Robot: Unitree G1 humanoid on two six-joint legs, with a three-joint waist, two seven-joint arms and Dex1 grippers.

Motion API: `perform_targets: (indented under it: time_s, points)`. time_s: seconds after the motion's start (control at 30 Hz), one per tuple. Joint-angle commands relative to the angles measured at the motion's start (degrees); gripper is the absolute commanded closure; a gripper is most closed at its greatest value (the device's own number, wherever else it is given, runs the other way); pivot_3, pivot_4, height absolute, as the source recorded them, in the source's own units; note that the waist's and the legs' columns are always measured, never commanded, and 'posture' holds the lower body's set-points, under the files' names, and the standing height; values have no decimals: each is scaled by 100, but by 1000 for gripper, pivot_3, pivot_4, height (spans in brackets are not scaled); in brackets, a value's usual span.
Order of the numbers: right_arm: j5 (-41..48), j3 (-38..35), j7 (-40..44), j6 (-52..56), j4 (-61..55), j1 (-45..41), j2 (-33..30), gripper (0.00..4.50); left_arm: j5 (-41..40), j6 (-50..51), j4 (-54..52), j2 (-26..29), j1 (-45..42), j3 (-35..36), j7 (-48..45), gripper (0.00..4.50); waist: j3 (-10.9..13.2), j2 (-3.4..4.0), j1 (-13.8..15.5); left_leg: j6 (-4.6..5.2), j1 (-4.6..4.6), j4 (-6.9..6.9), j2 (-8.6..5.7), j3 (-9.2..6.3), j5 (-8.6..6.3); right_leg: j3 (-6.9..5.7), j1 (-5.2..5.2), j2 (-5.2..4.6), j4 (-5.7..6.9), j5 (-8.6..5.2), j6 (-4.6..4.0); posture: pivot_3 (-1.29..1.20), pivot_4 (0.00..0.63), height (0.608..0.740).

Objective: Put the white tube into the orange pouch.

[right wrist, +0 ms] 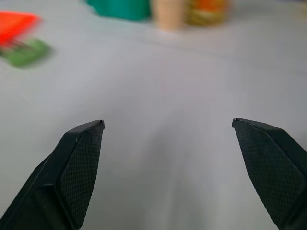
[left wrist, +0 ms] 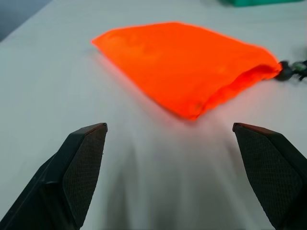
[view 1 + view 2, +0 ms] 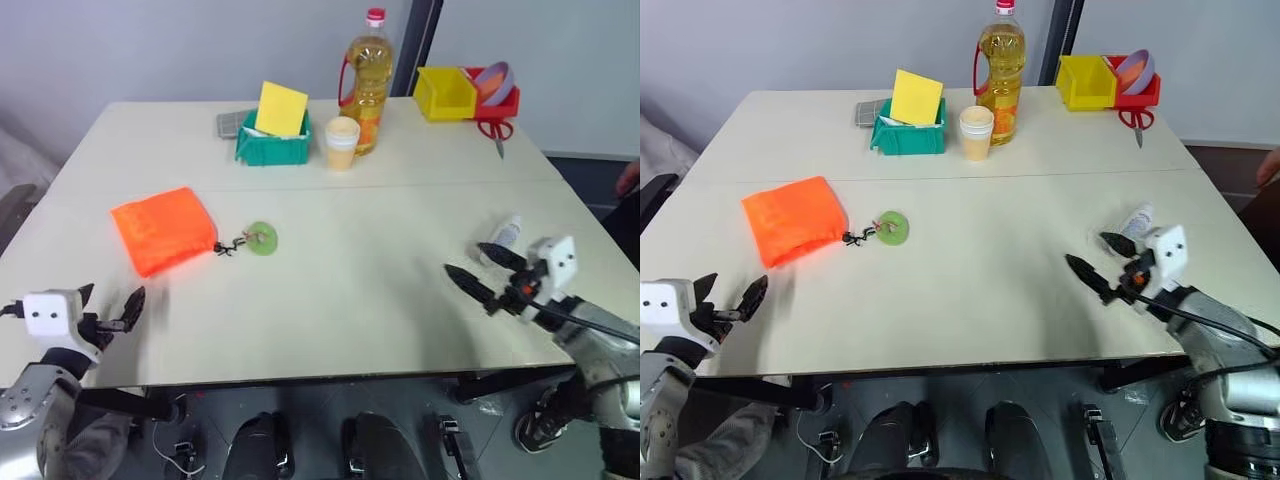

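The orange pouch (image 3: 163, 230) lies flat on the left part of the table, its black cord ending in a green disc (image 3: 262, 238). Near the table's front left corner my left gripper (image 3: 113, 295) is open and empty, pointing at the pouch (image 2: 187, 67) a short way ahead. The white tube (image 3: 507, 235) lies near the right edge of the table. My right gripper (image 3: 465, 258) hovers open and empty just in front of the tube, pointing left across the table, with its far finger close beside the tube.
Along the far edge stand a green bin (image 3: 273, 145) with a yellow card, a cream cup (image 3: 342, 142), a yellow oil bottle (image 3: 367, 80), a yellow bin (image 3: 445, 92), a red bin (image 3: 500, 95) and red scissors (image 3: 497, 132). A person's hand (image 3: 630, 178) shows at the right.
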Motion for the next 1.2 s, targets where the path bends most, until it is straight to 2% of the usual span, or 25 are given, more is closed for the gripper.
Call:
perform_targets:
  time_s: [0.03,0.2,0.33,0.47,0.83,1.2]
  points:
    - [114,527,-146,242,-648,-212,164,64,473,-433,-256,320,-172,-200,-104,0,0,0,27,0,0,0,0,0,0,0,0,0,0,0,0,0,150,740]
    - [-44,1327,-443,288,-845,-456,701,64,1959,-980,77,1038,-535,-848,136,0,-1,-3,21,0,-6,-4,-1,3,-1,2,-8,-3,-3,1,-2,0,150,740]
    - [-94,1613,-493,202,-863,-437,957,64,2714,-1036,379,1225,-1052,-1227,548,0,0,-1,7,-1,-7,-16,-2,6,0,4,-14,-7,-4,1,-3,0,150,740]
    - [-120,1740,-538,142,-885,-472,1103,64,3211,-1232,664,1374,-1246,-1652,527,0,-1,-1,-9,-5,-7,-28,-2,11,2,4,-16,-7,-4,1,-3,0,150,740]
    - [-228,2027,-703,65,-1012,-383,1383,64,3763,-1546,1440,1407,-1860,-2268,613,0,-1,-2,1,-15,-5,-52,-4,16,27,1,-7,2,3,2,-1,0,150,740]
    - [-252,2033,-768,51,-1013,-434,1388,64,4245,-1656,2267,1469,-2386,-2368,1163,0,-2,-5,7,-11,-3,-46,-4,16,33,-2,-4,12,11,13,21,0,150,740]
